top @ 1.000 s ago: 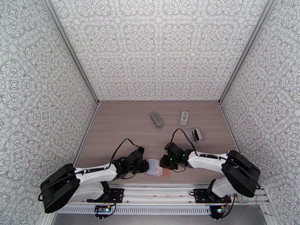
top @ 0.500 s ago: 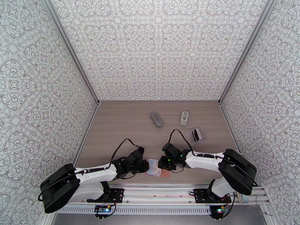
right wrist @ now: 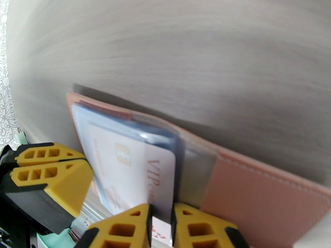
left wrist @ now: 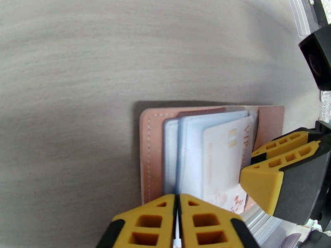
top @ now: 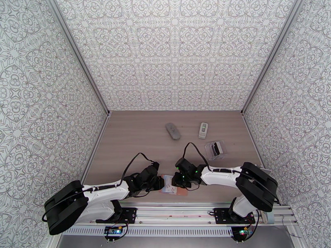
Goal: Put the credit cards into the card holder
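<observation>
From above, the wood-grain bench (top: 132, 137) carried the card holder (top: 178, 191) at its near edge, between the two arms. Both arms were folded low and reached inward. The left gripper (top: 160, 183) met the holder from the left and the right gripper (top: 175, 182) from the right. Farther back lay a grey oblong lump (top: 173, 131), a small pale remote-like device (top: 202, 129) and a clear plastic case (top: 215, 149) with something dark inside.

In the left wrist view the card holder (left wrist: 151, 153) was a flat pink leather-look cover with pale stitching along its rounded edge, lying on the bench (left wrist: 82, 58). Glossy, bluish-clear plastic sleeves were fanned across it. The white card (left wrist: 225, 162), smooth, with a gold chip and red "VIP" lettering, lay on top of the sleeves. The left gripper (left wrist: 178, 222) had its ribbed yellow pads pressed together to a thin line at the sleeves' near edge, apparently pinching one. The right gripper (left wrist: 251, 165) sat at the card's right edge.

In the right wrist view the right gripper (right wrist: 161, 226) was nearly closed, with the end of the white card (right wrist: 128, 174) clamped between its pads. The card lay slanted over the clear sleeves of the card holder (right wrist: 256, 182). The left gripper (right wrist: 85, 161) sat low at the left with its pads together.
</observation>
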Tool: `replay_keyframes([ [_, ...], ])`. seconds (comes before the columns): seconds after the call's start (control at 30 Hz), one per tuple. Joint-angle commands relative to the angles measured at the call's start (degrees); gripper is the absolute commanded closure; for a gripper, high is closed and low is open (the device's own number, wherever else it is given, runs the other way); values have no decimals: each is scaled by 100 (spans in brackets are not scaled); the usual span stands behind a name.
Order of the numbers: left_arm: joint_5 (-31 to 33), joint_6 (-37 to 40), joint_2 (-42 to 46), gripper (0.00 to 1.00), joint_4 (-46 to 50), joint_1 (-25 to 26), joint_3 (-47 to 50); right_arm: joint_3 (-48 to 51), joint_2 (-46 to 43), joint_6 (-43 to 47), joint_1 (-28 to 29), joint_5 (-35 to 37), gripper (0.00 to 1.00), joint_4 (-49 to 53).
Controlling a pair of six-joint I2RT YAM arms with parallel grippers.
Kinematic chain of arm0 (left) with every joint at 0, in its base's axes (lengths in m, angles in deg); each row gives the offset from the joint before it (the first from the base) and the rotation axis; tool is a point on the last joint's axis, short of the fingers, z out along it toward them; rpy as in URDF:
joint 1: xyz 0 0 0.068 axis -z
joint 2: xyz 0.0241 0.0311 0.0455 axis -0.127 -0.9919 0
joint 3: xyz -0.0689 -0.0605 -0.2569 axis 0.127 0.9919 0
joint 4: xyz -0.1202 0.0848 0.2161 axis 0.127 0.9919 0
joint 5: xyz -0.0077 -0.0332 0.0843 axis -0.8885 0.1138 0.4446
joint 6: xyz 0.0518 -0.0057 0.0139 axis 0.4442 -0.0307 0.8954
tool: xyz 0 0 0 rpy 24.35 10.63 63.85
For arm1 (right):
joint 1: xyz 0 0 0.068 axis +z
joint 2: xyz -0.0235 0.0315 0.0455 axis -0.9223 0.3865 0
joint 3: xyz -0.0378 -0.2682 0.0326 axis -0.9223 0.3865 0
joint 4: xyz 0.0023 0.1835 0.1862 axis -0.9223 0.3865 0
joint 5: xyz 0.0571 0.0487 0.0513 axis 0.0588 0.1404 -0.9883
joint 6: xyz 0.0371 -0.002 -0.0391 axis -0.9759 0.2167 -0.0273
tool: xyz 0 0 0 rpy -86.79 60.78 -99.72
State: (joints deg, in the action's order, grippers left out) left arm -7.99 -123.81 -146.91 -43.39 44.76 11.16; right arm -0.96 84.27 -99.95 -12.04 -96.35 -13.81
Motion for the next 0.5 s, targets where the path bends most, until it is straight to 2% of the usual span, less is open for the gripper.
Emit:
replay_keyframes([
  [0.0,60,-31,-82,86,403,77,138,-191,144,-75,103,-19,81,-105],
  [0.47,60,-37,-65,86,349,106,148,-173,223,-316,250,-182,84,-416],
])
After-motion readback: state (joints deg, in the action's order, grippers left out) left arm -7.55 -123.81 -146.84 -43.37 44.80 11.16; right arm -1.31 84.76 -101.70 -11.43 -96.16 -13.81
